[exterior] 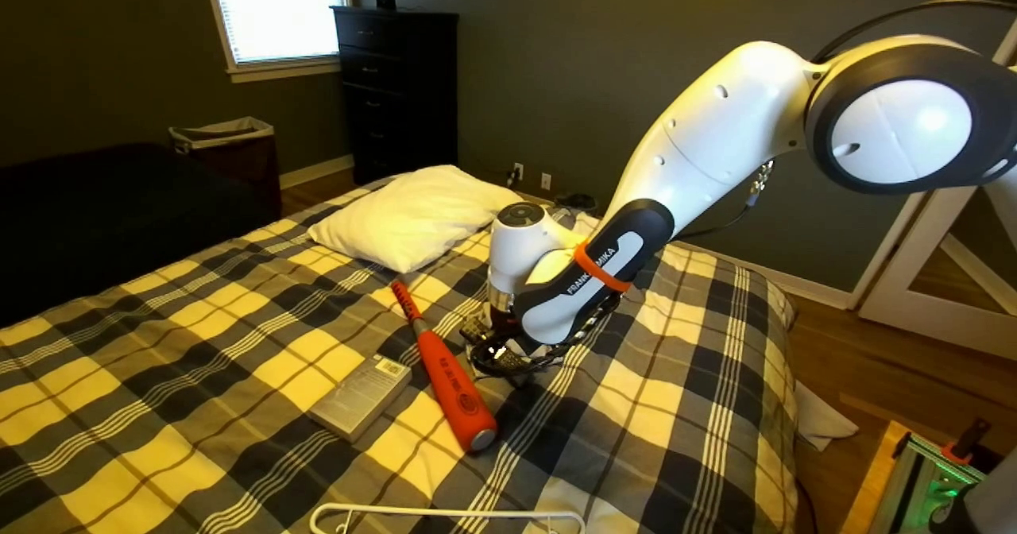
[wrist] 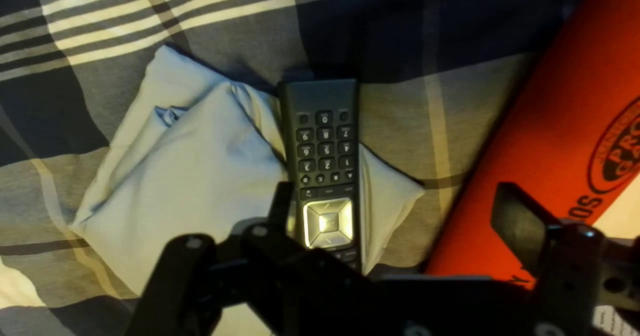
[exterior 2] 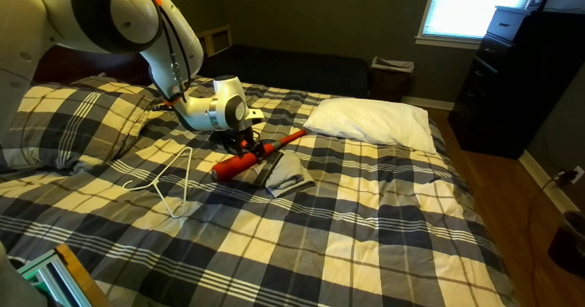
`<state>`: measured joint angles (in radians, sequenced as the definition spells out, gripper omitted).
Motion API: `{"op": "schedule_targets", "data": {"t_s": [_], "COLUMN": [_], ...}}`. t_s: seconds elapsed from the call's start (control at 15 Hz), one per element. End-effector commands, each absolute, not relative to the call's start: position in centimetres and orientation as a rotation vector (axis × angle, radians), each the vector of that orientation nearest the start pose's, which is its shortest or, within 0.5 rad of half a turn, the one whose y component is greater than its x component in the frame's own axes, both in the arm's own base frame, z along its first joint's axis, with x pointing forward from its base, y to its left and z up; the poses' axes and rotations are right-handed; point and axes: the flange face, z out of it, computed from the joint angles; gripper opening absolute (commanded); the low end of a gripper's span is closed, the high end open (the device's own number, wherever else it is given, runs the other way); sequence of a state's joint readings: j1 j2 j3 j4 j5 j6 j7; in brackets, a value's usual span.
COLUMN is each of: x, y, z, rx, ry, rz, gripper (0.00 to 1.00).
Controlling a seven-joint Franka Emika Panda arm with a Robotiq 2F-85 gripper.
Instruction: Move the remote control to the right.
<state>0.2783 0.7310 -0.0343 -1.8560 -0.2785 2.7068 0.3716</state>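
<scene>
Remote control [wrist: 325, 172] lies across the grey cloth [wrist: 180, 186], its number-key end reaching past the cloth's edge. It should handle as light, stiff, rather slick plastic, best pinched by its long sides near mid-length. The gripper [wrist: 397, 203] stands wide, gripping nothing, and closing low could snag the soft cloth beneath
</scene>
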Motion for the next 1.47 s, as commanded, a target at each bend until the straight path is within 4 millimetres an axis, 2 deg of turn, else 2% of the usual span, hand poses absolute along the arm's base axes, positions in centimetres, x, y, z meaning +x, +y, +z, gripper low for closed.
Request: {"op": "schedule_targets", "data": {"t_s": [0.0, 0.13, 0.27, 0.47, 0.67, 1.0, 1.4], "x": [63.8, 64.8, 64.2, 64.7, 65.3, 65.4, 66.6], "y": [15.5, 14.7, 14.5, 14.1, 13.8, 13.6, 14.0], "z": [13.6, 14.1, 14.7, 14.9, 13.3, 10.1, 8.8], "rx": [-3.258, -3.293, -3.268, -3.285, -3.289, -3.25, -3.208], "ry": [-0.233, -0.249, -0.229, -0.225, -0.238, -0.264, -0.285], "rz": [-0.291, -0.282, -0.303, -0.307, -0.341, -0.272, -0.39], "gripper": [1.0, 1.0, 1.0, 1.0, 1.0, 1.0, 0.95]}}
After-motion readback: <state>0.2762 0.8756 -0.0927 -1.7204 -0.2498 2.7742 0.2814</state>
